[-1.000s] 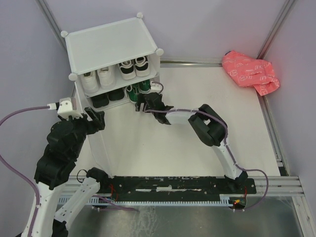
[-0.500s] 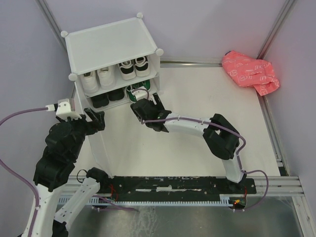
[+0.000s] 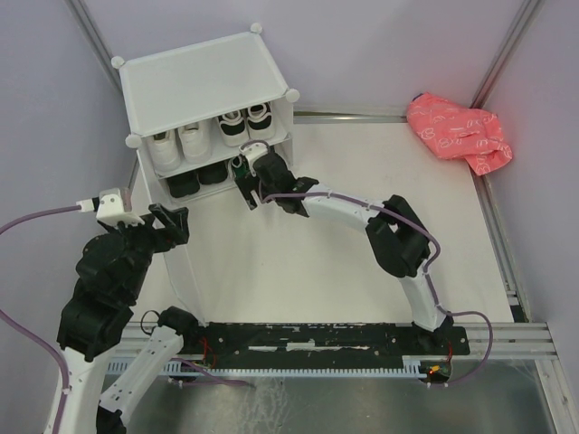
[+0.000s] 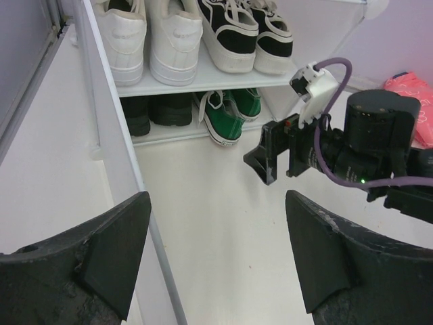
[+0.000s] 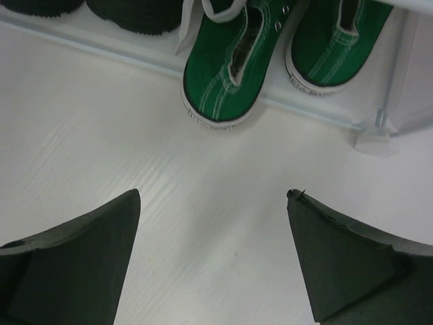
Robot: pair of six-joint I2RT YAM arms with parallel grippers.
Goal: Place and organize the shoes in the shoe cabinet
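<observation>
I had the right gripper (image 5: 213, 198) low over the desk (image 5: 101, 156), jaws wide apart and holding nothing, squarely facing the lower shelf (image 5: 128, 55) of the shoe cabinet (image 3: 199, 86). The left green sneaker (image 5: 226, 74) lay straight ahead of the jaws, heel toward me and overhanging the shelf's front edge. Its long axis ran away into the cabinet, slightly skewed against the other green sneaker (image 5: 335, 44), which sat deeper. The right arm was clearly nearer. The left gripper (image 4: 216, 200), jaws also apart and empty, hung beside the door panel (image 4: 108, 135). I judged a push along that axis would seat it.
</observation>
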